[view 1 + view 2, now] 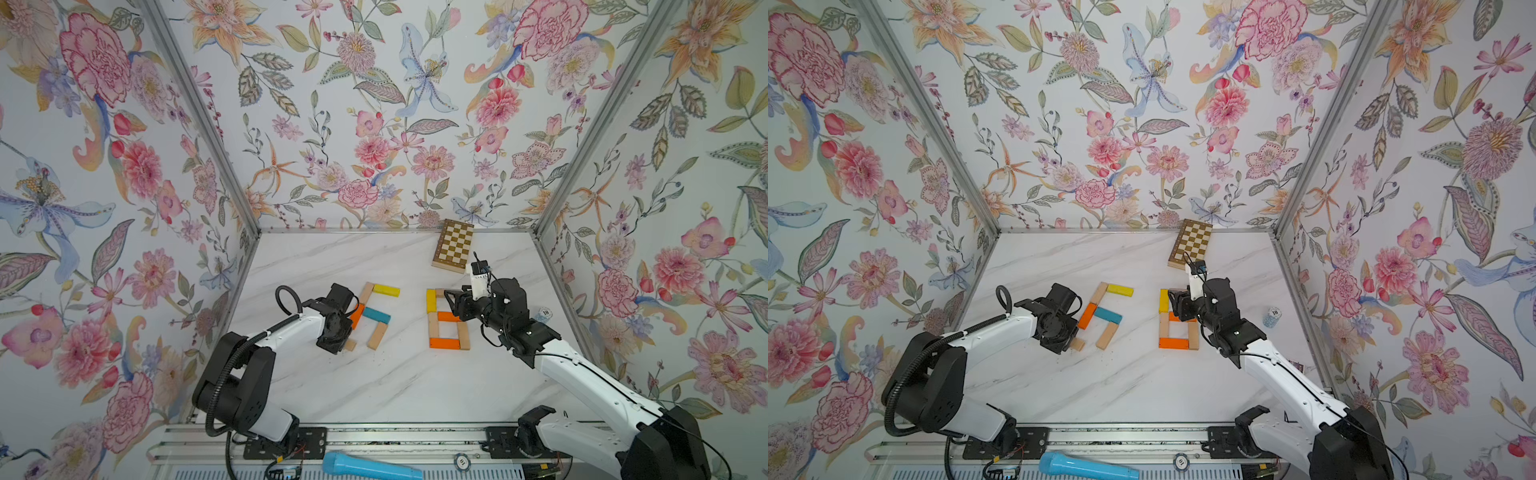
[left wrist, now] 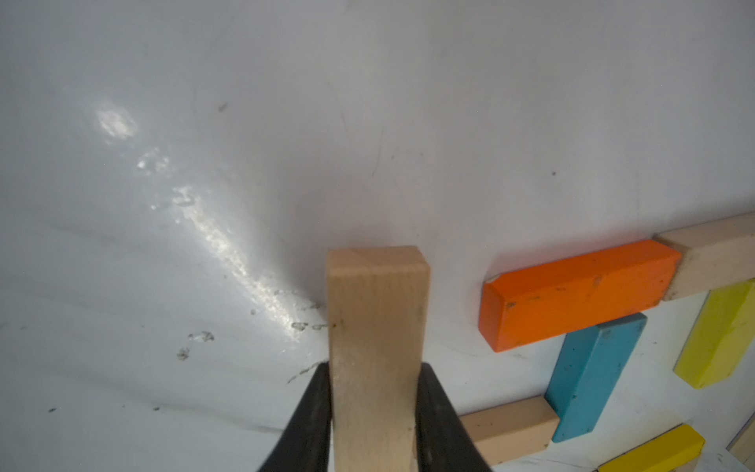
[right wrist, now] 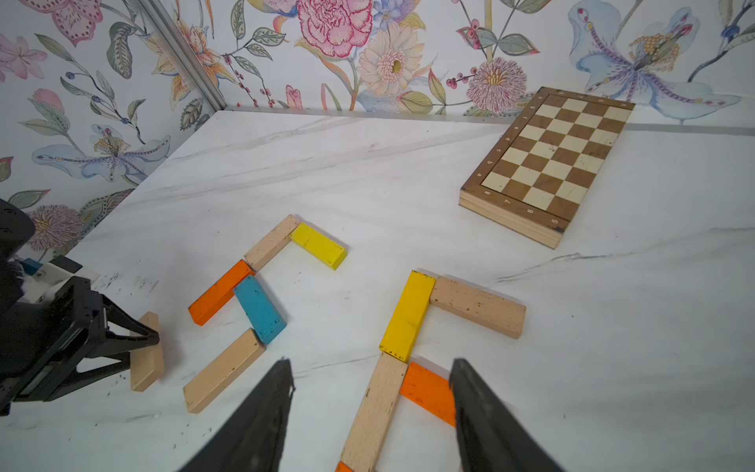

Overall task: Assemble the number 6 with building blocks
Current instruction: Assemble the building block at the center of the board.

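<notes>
The left fingers are squeezing a beige block by its long sides. They are holding it low over the surface, near the bottom end of the orange block. I think it is going there because the half-built 6 is missing its bottom bar. The teal block and a second beige block are waiting with an open gap below. Both are lying close, so a bump could be pushing them crooked.

The right fingers are spread apart and holding nothing. They are hanging over the finished 6, which is lying near the half-built one. The chequered board and the blue microphone are lying well apart and are blocking nothing.
</notes>
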Controlling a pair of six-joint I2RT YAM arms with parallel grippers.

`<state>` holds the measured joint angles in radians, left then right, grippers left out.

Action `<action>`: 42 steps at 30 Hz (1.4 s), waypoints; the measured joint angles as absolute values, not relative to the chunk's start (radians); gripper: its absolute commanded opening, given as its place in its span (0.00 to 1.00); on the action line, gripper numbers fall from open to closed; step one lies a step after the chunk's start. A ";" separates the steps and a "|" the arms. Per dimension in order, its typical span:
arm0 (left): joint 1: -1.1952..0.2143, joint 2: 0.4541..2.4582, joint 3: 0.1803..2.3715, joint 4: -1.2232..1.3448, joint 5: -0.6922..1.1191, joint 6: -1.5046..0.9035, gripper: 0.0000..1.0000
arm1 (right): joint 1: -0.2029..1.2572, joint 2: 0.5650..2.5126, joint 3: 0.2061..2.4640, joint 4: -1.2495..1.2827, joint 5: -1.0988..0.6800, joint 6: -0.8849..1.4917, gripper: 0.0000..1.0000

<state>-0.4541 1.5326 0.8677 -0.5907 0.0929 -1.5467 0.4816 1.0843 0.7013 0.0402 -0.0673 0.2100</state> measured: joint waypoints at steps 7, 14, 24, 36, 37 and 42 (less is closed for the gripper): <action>-0.477 1.583 0.911 -0.587 0.093 -1.573 0.17 | 0.481 1.068 0.692 0.041 -0.067 0.210 0.63; -0.497 1.606 0.921 -0.590 0.091 -1.596 0.17 | 0.480 1.051 0.685 0.041 -0.070 0.210 0.63; -0.514 1.646 0.952 -0.583 0.089 -1.613 0.16 | 0.480 1.037 0.684 0.041 -0.070 0.210 0.63; -0.521 1.661 0.965 -0.582 0.089 -1.621 0.16 | 0.480 1.037 0.677 0.041 -0.071 0.210 0.63; -0.521 1.663 0.968 -0.581 0.089 -1.621 0.16 | 0.481 1.037 0.677 0.041 -0.071 0.210 0.63; -0.523 1.668 0.971 -0.581 0.089 -1.621 0.17 | 0.481 1.037 0.677 0.041 -0.074 0.210 0.64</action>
<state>-0.5232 1.6684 0.9707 -0.5808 0.0887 -1.6211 0.4808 1.0374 0.6765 0.0414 -0.0742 0.2100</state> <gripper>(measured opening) 0.316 0.635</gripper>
